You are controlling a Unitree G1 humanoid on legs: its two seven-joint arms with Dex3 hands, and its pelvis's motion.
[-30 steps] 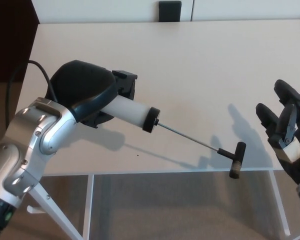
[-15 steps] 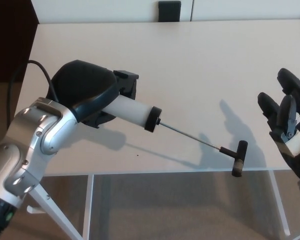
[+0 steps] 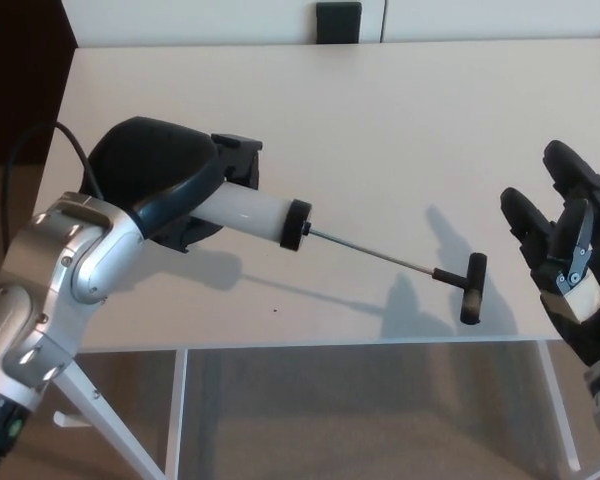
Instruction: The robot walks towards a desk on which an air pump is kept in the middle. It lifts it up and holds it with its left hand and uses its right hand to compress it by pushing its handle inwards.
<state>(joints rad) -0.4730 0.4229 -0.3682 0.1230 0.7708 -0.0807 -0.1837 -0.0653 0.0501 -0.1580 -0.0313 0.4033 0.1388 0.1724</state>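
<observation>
Looks like an office or lab room. Plain white rectangular bench (image 3: 380,130) with thin white metal legs (image 3: 176,410), beige carpeted floor (image 3: 360,420) underneath. Pale wall panels behind, with a small black square fitting (image 3: 338,20) at the bench's far edge. Dark brown wooden panel (image 3: 20,70) at far left. Black cable (image 3: 40,150) trailing off the bench side.

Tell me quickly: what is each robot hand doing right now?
Left hand: shut on the air pump, holding it above the desk.
Right hand: open, fingers spread, holding nothing.
</observation>
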